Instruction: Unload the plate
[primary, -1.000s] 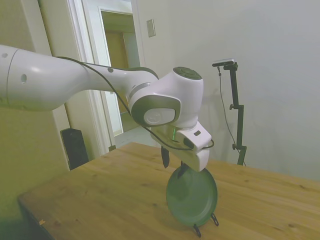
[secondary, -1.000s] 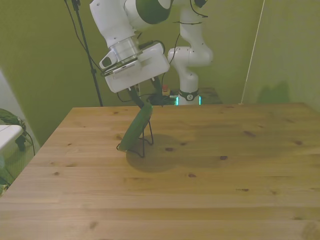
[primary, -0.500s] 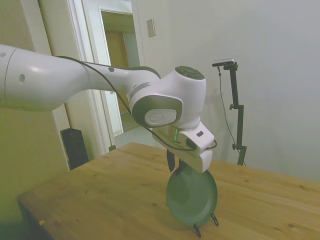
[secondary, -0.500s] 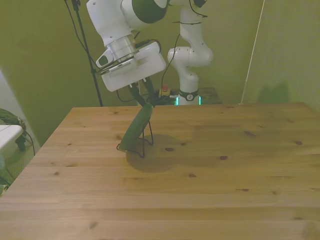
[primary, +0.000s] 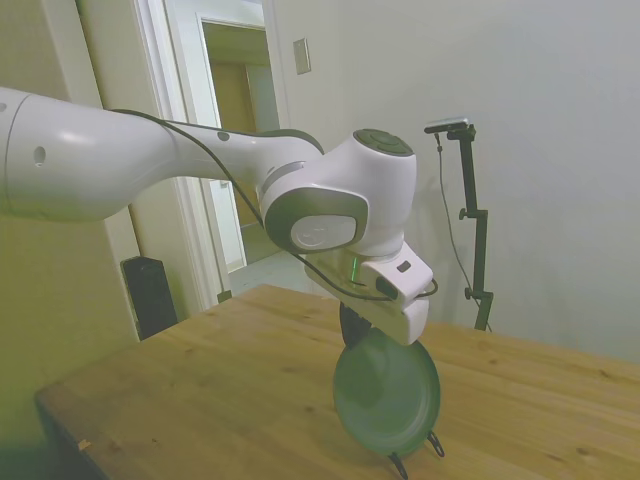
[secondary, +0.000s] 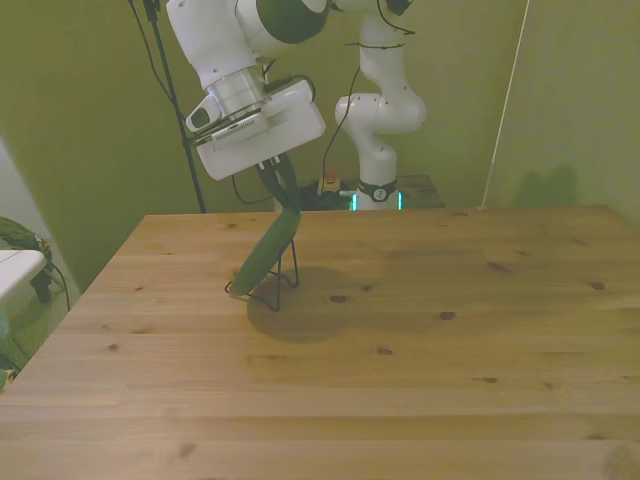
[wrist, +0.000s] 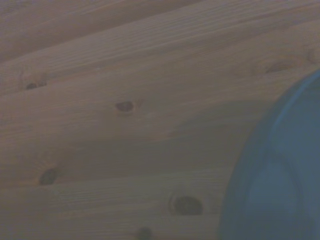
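Note:
The dull-green plate (primary: 387, 396) (secondary: 262, 256) stands on edge, leaning in a thin black wire stand (primary: 401, 466) (secondary: 285, 282) on the wooden table (secondary: 420, 340). My gripper (primary: 354, 327) (secondary: 284, 196) comes down from above and is shut on the plate's top rim, one dark finger on each face. The plate's lower edge is still in the stand. In the blurred wrist view a curved part of the plate (wrist: 280, 175) shows over the table boards.
The wire stand's feet rest on the table just below the plate. The table's near corner (primary: 60, 405) is at the side view's lower left. A doorway (primary: 235, 150) is behind the arm.
The fingers closed in from either side of the rim onto it. Plate and stand have shifted slightly toward the front view's left, and the plate leans more.

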